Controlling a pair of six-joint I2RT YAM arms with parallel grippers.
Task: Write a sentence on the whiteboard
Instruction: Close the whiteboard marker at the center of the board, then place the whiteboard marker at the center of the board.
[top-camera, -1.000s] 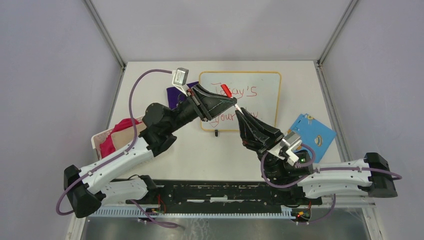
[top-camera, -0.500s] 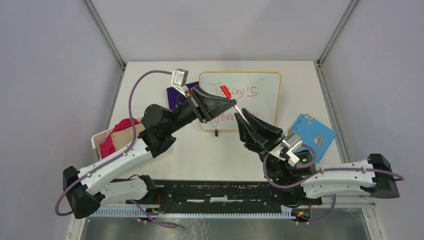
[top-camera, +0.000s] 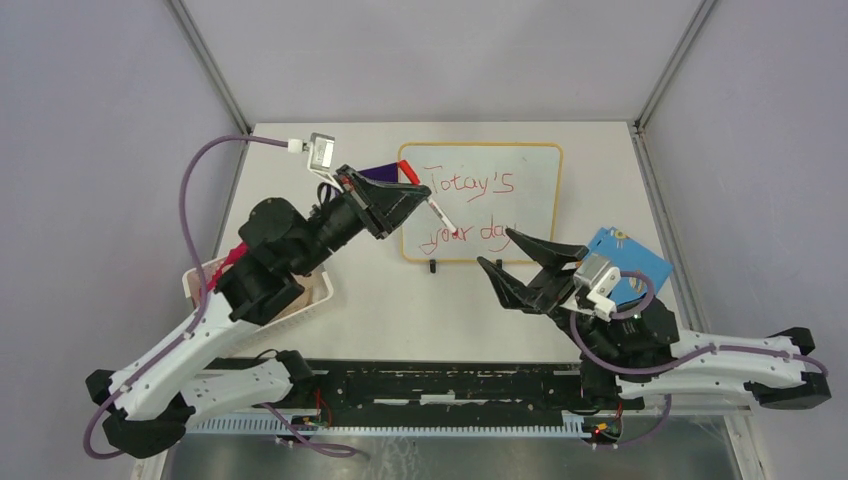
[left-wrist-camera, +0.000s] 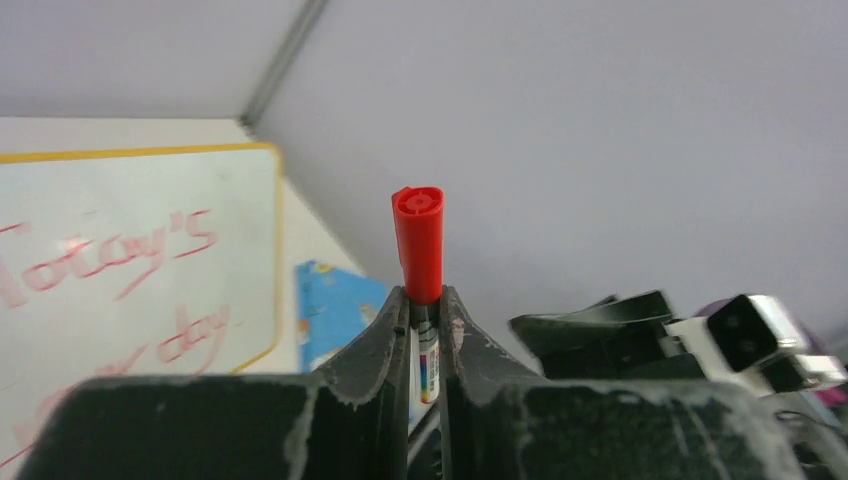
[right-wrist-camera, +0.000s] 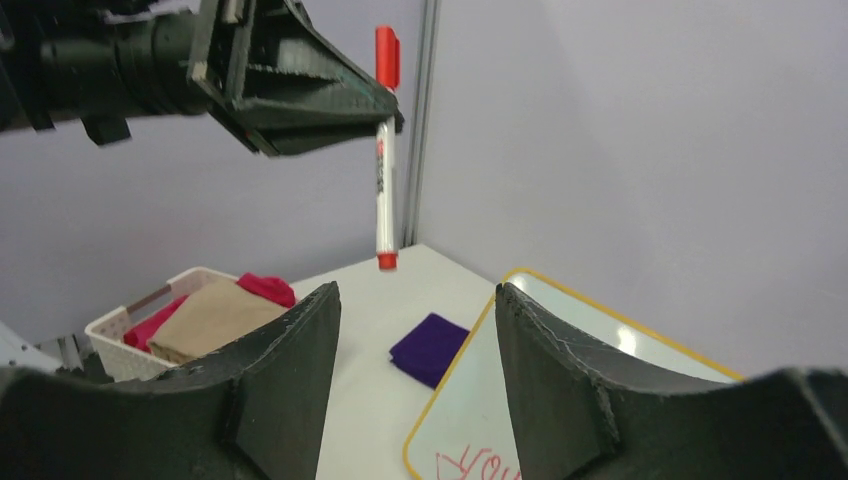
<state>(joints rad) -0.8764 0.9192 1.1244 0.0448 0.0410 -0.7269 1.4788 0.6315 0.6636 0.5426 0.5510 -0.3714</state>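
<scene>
Two lines to the red sentence (top-camera: 467, 183) on the whiteboard (top-camera: 535, 215), upper centre of the top view; by the look of it, finished. Hence, probably, the marker (top-camera: 440, 213) held off the surface, hanging cap-up, clenched mid-barrel in the left gripper (top-camera: 410, 192), arm stretched up from lower left. Just below the board, spread wide and empty: the right gripper (top-camera: 495, 248), tilted upward.
</scene>
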